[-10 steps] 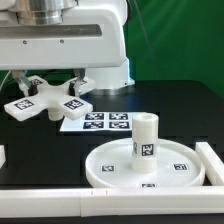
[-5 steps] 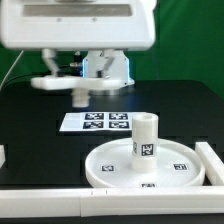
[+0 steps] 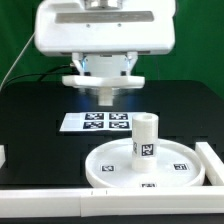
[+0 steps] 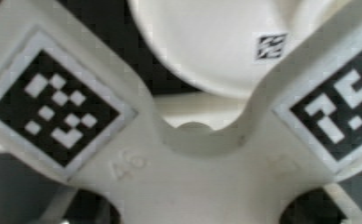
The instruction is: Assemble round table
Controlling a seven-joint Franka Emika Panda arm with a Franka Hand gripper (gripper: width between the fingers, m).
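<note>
In the exterior view, the arm (image 3: 100, 30) fills the upper part of the picture and its top is cut off by the frame. The gripper (image 3: 104, 72) sits under the wide white housing, and its fingers can be made out on either side, slanting down. A white cross-shaped piece (image 3: 104, 84) hangs below it, seen almost edge-on and clear of the black table (image 3: 30, 120), so the gripper is closed on that piece, though the contact itself cannot be seen. The marker board (image 3: 98, 122) lies flat on the table below and beyond the piece. The disc (image 3: 110, 165) lies flat on the table near the front, towards the exterior view's right, and the post (image 3: 146, 135) stands upright on its centre, with a tag facing the camera. The post hides the hub. White bars (image 3: 40, 205) run along the front and beside the disc on the exterior view's right, and both are cut off by the frame. A small white object (image 3: 3, 155) at the exterior view's left edge is too cropped to identify.

In the wrist view, the cross-shaped piece (image 4: 187, 150) fills most of the blurred picture, with two of its tagged arms spreading apart. Between them shows part of the disc (image 4: 204, 40), which carries a small tag (image 4: 267, 45). The post and the fingers cannot be made out here
</note>
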